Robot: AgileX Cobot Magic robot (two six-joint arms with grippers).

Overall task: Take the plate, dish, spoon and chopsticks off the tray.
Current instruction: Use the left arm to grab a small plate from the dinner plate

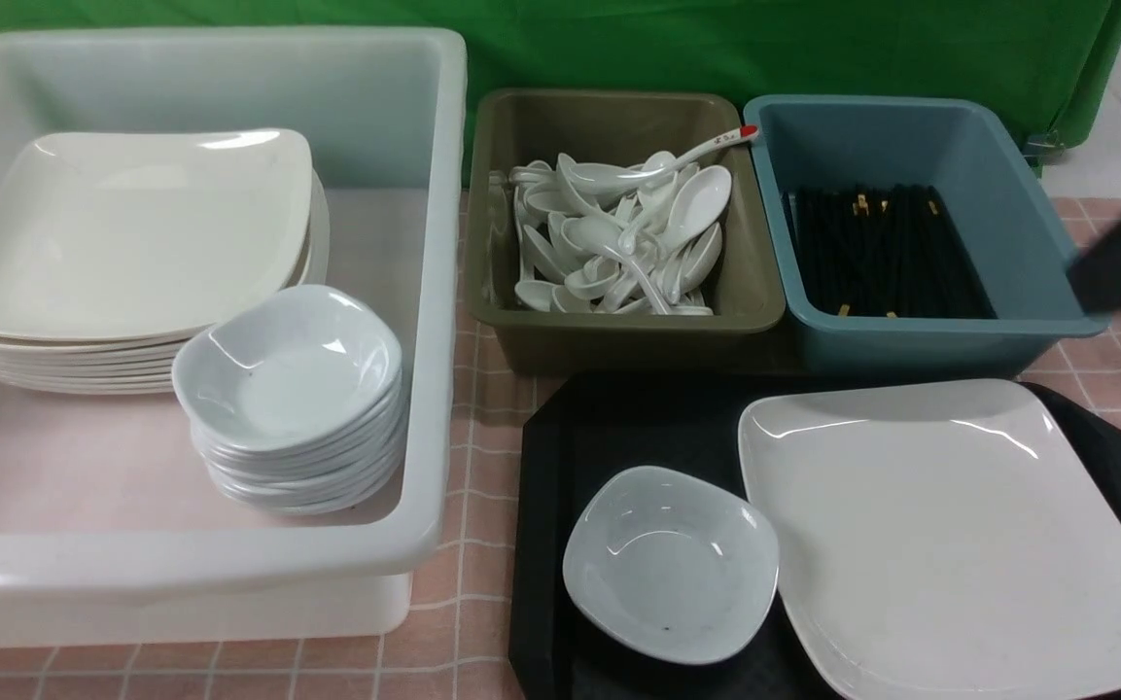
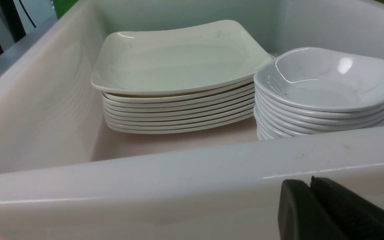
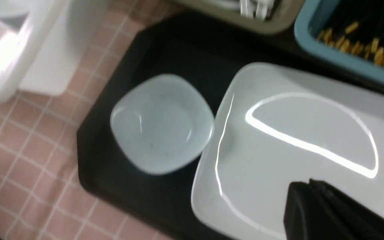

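The plate (image 1: 949, 535) lies on the right side of the black tray (image 1: 545, 467), with the dish (image 1: 669, 564) beside it on the left. Both also show in the right wrist view, the plate (image 3: 278, 150) and the dish (image 3: 160, 123). The red-tipped spoon (image 1: 706, 151) rests on top of the spoon pile in the olive bin (image 1: 618, 326). Black chopsticks (image 1: 886, 253) fill the blue bin (image 1: 1007, 194). My right gripper (image 3: 308, 182) is shut and empty above the plate. My left gripper (image 2: 308, 181) is shut and empty, just outside the white bin's near wall.
A big white bin (image 1: 434, 292) at the left holds a stack of square plates (image 1: 132, 233) and a stack of small dishes (image 1: 293, 389). The table has a pink checked cloth (image 1: 482, 467). A green backdrop hangs behind the bins.
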